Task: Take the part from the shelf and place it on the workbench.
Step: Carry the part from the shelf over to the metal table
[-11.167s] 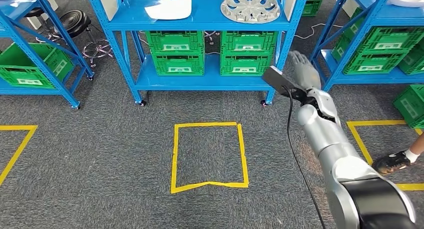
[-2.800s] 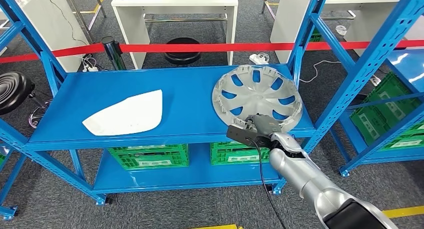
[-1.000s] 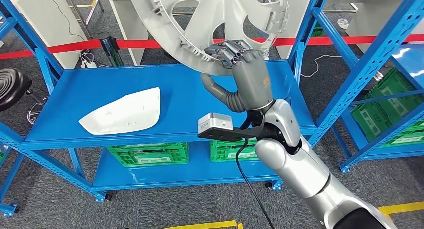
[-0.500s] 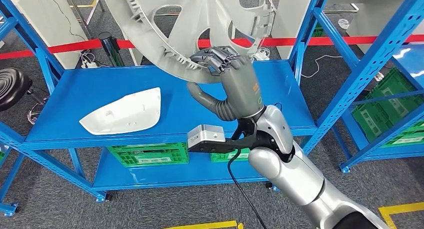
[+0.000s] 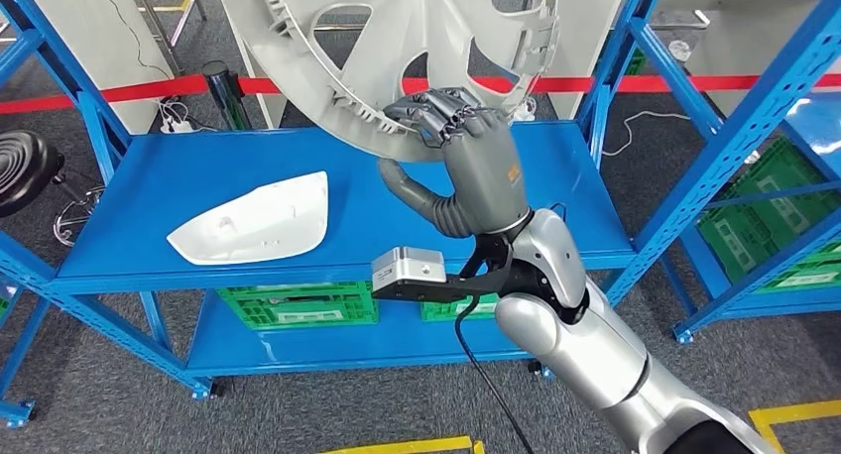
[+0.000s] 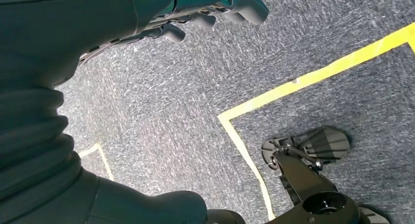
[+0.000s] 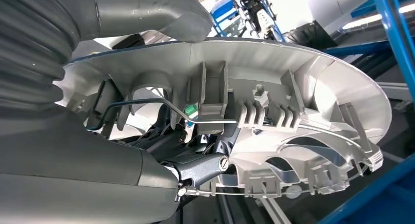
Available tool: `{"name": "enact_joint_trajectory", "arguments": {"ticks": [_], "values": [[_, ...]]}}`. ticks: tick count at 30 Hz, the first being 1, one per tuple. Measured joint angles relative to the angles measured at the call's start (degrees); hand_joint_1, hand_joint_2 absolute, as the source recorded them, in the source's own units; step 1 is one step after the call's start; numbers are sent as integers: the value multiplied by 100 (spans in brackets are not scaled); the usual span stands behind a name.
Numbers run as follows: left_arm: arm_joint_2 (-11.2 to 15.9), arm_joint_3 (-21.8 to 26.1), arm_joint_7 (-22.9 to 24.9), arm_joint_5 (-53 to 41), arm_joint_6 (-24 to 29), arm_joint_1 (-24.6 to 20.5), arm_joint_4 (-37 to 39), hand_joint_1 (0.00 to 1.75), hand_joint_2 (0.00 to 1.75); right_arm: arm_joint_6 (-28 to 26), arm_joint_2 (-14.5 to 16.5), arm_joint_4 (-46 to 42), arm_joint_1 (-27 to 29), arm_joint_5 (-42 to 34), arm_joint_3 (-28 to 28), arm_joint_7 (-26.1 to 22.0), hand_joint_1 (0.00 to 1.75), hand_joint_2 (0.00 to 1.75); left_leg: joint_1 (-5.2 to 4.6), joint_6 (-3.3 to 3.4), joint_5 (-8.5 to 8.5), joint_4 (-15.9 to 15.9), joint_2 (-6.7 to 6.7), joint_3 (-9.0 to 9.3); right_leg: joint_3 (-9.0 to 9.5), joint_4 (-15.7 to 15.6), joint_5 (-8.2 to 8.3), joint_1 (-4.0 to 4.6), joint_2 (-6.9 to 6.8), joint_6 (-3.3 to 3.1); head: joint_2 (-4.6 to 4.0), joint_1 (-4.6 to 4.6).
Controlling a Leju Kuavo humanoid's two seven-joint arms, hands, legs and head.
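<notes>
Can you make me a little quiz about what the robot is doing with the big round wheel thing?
1. True or false: the hubcap is lying flat on the blue shelf.
2. Which hand holds the hubcap? A) the left hand B) the right hand C) both hands
3. Fill in: the part left lying on the shelf top is the ____ cover.

Key:
1. False. It is lifted up off the shelf, with the right hand gripping its rim.
2. B. The left hand hangs over the grey carpet and holds nothing.
3. White.
</notes>
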Motion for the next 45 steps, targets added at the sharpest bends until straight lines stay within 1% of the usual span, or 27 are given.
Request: {"name": "enact_joint_trajectory", "arguments": {"ticks": [3,4,5,7,9,12,14,16,18,19,20,21,23,25,28,29,30,31,33,34,35,36,38,40,41,43,45], "values": [[-1,0,21,-14,-9,-10,-1,0,175,10,-1,35,-67,7,2,-4,175,175,-2,18,16,34,17,-62,-522,1133,-518,24,-19,-6,0,2],[-1,0,31,-20,-11,-11,-1,0,175,12,-1,53,-76,8,4,-9,175,175,-5,15,14,60,18,-83,-629,1364,-546,25,-20,-9,0,1],[-2,0,43,-27,-13,-12,0,0,175,14,-1,72,-87,6,9,-12,175,175,-3,8,10,86,17,-100,-630,1372,-456,24,-22,-14,0,2],[-8,0,60,-41,-15,-17,1,0,175,20,0,112,-130,-9,23,-16,175,175,11,-26,-11,145,11,-123,-331,753,-71,20,-29,-31,0,3],[-8,0,65,-50,-15,-24,1,0,175,23,2,149,-178,-44,47,-33,175,175,7,-98,-20,203,1,-178,-38,148,126,48,-28,-81,0,5],[-1,0,62,-55,-8,-25,2,0,175,12,11,202,-238,-106,101,-87,175,175,-11,-229,37,217,-9,-251,-55,12,133,82,-12,-217,1,-2],[-2,0,55,-55,-3,-21,3,0,175,9,22,242,-298,-138,134,-104,175,175,6,-294,-23,270,-9,-306,-105,-14,186,74,-22,-323,0,-8],[0,0,50,-56,2,-20,8,0,175,10,43,283,-362,-168,155,-104,175,175,13,-316,-359,697,-6,-489,-165,-39,257,76,-37,-420,0,-18],[8,0,49,-63,8,-19,10,0,175,11,61,328,-411,-189,175,-106,175,175,-2,-319,-783,1457,-5,-764,-254,-39,325,108,-39,-468,0,-28],[13,0,49,-68,10,-18,10,0,175,11,65,352,-427,-192,188,-109,175,175,-14,-312,-889,1736,-5,-846,-301,-38,364,126,-39,-478,0,-28],[16,0,49,-73,13,-18,10,0,175,11,66,378,-442,-193,204,-113,175,175,-27,-293,-880,1807,-5,-825,-347,-37,404,144,-38,-483,0,-28],[17,0,49,-76,15,-19,10,0,175,10,66,402,-457,-195,221,-115,175,175,-41,-263,-770,1643,-6,-689,-390,-36,444,158,-36,-482,0,-28],[21,0,47,-80,19,-28,8,0,175,2,66,444,-495,-206,258,-112,175,175,-78,-180,-495,837,-8,-184,-463,-34,524,180,-30,-459,1,-28],[25,0,38,-81,27,-36,5,0,175,-16,68,473,-530,-221,285,-97,175,175,-127,-126,-354,272,-14,128,-503,-41,605,186,-31,-403,1,-28],[27,0,30,-81,50,-27,5,0,175,-32,72,501,-559,-223,324,-89,175,175,-161,-36,-253,184,-20,70,-533,-74,717,175,-36,-292,1,-42],[27,0,29,-81,54,-25,5,0,175,-34,71,506,-566,-221,339,-89,175,175,-152,11,-200,174,-11,41,-562,-46,670,171,-35,-259,1,-41],[27,1,28,-80,56,-23,4,0,175,-36,70,511,-575,-217,355,-87,175,175,-139,59,-138,158,1,-2,-618,70,519,169,-33,-228,0,-37],[27,1,29,-80,56,-24,4,0,175,-38,70,517,-585,-209,371,-83,175,175,-127,93,-72,148,12,-59,-705,302,274,164,-33,-204,0,-31],[28,4,38,-79,57,-22,2,0,175,-39,69,528,-600,-192,407,-74,175,175,-129,127,54,159,18,-217,-918,1034,-275,160,-33,-168,0,-22],[28,7,45,-78,57,-20,2,0,175,-39,68,534,-601,-185,421,-67,175,175,-129,129,117,171,18,-310,-979,1373,-417,160,-34,-158,0,-22],[28,13,51,-76,57,-19,3,0,175,-39,67,540,-601,-183,433,-58,175,175,-130,126,176,187,18,-404,-965,1566,-431,160,-34,-155,0,-22],[27,21,54,-74,57,-18,3,0,175,-38,66,546,-601,-181,439,-48,175,175,-130,119,230,206,18,-495,-852,1557,-336,160,-34,-160,0,-22],[22,37,55,-71,56,-18,4,0,175,-36,66,552,-609,-172,442,-25,175,175,-129,91,328,249,18,-652,-332,960,-91,166,-37,-199,0,-22],[16,45,43,-78,57,-17,3,0,175,-34,66,552,-626,-151,442,-5,175,175,-138,34,422,278,17,-753,185,184,-100,199,-36,-263,0,-24],[16,48,33,-83,57,-16,3,0,175,-34,65,553,-636,-139,442,7,175,175,-138,-1,470,276,18,-776,305,-34,-148,217,-33,-294,0,-16],[19,58,14,-90,56,-10,3,0,175,-43,62,554,-641,-101,442,39,175,175,-134,-78,571,229,16,-789,299,-121,-103,230,-28,-358,0,-1],[20,72,6,-101,49,-6,5,0,175,-58,62,554,-636,-37,442,67,175,175,-124,-142,448,301,6,-850,234,-165,15,203,-44,-443,0,-2]]}}
